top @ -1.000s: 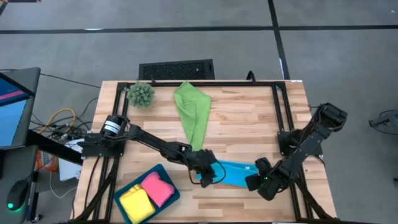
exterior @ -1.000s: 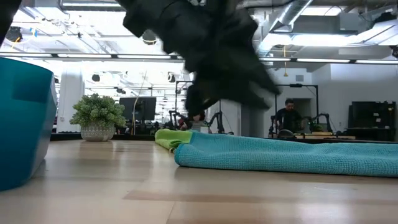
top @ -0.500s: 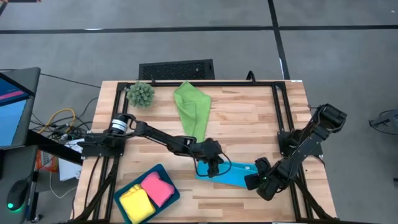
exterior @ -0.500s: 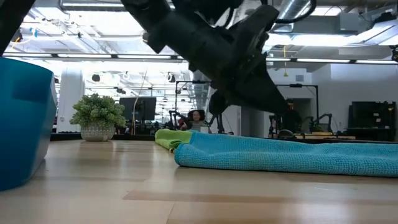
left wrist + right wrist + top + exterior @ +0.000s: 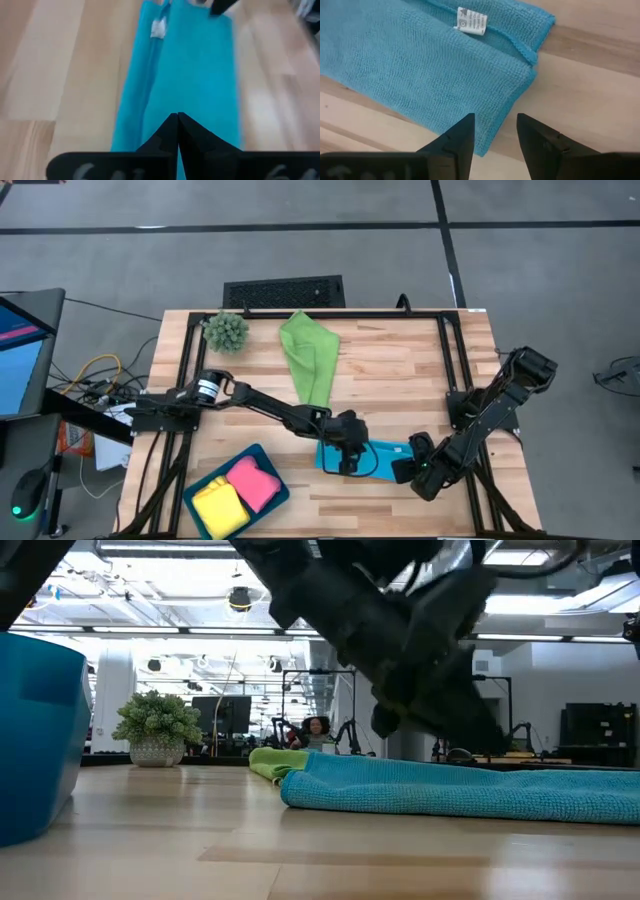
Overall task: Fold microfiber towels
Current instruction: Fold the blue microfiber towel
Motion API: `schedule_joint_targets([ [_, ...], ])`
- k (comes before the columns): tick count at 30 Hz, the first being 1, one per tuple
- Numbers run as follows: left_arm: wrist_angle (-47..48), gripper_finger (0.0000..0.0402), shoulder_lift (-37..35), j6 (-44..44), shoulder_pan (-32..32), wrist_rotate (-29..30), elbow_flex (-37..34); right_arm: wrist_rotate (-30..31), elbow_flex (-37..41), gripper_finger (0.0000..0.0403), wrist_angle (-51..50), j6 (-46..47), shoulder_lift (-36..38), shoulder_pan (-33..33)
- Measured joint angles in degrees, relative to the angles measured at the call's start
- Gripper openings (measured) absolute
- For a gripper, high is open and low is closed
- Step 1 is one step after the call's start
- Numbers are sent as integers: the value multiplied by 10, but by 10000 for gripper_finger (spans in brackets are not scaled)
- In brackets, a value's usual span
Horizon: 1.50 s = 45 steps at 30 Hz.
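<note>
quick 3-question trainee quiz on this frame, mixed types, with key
1. True or false: the left gripper is shut, above the blue towel.
2. Which towels lie in the tray? A) pink and yellow B) green and blue C) pink and green
3. Fill in: the right gripper is ___, at one end of the blue towel.

Key
1. True: its fingers meet in the left wrist view, with blue cloth below them.
2. A: the pink towel and the yellow towel are in the tray; the green towel lies on the table near the plant.
3. open
</note>
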State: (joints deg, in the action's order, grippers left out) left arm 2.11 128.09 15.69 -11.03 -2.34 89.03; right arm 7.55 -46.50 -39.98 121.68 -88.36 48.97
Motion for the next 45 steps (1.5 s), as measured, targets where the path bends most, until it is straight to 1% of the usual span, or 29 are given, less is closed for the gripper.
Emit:
schedule_joint_targets([
  [2, 26, 0, 6, -6, 2, 2, 5, -1, 0, 171, 1, 0, 0, 0],
  [5, 28, 0, 15, -5, 4, 26, 7, -1, 0, 171, 7, 0, 0, 0],
  [9, 52, 0, 15, -2, 9, 34, 7, 0, 0, 171, 16, 6, 5, 0],
  [12, 59, 0, 15, -6, 12, 57, 7, 0, 0, 171, 9, 13, 10, 2],
  [17, 60, 0, 15, 6, 18, 45, 7, 7, 0, 171, -13, 14, 10, 0],
  [20, 62, 0, 15, 5, 18, 48, 7, 27, 0, 171, -26, 14, 9, -10],
  [23, 64, 0, 15, 5, 18, 50, 7, 33, 4, 171, -39, 12, 9, -22],
  [30, 66, 0, 15, 7, 18, 53, 7, 35, 52, 171, 33, 9, 9, -35],
  [34, 66, 0, 16, 7, 18, 54, 7, 37, 65, 167, 50, 9, 10, -35],
  [37, 61, 0, 22, 21, 18, 49, 8, 42, 69, 154, 53, 9, 11, -35],
  [39, 57, 0, 30, 34, 18, 42, 10, 43, 69, 138, 52, 9, 11, -36],
  [42, 52, 0, 35, 42, 18, 37, 10, 41, 70, 104, 48, 9, 11, -39],
  [45, 48, 0, 35, 43, 18, 38, 10, 38, 70, 59, 47, -6, 10, -42],
])
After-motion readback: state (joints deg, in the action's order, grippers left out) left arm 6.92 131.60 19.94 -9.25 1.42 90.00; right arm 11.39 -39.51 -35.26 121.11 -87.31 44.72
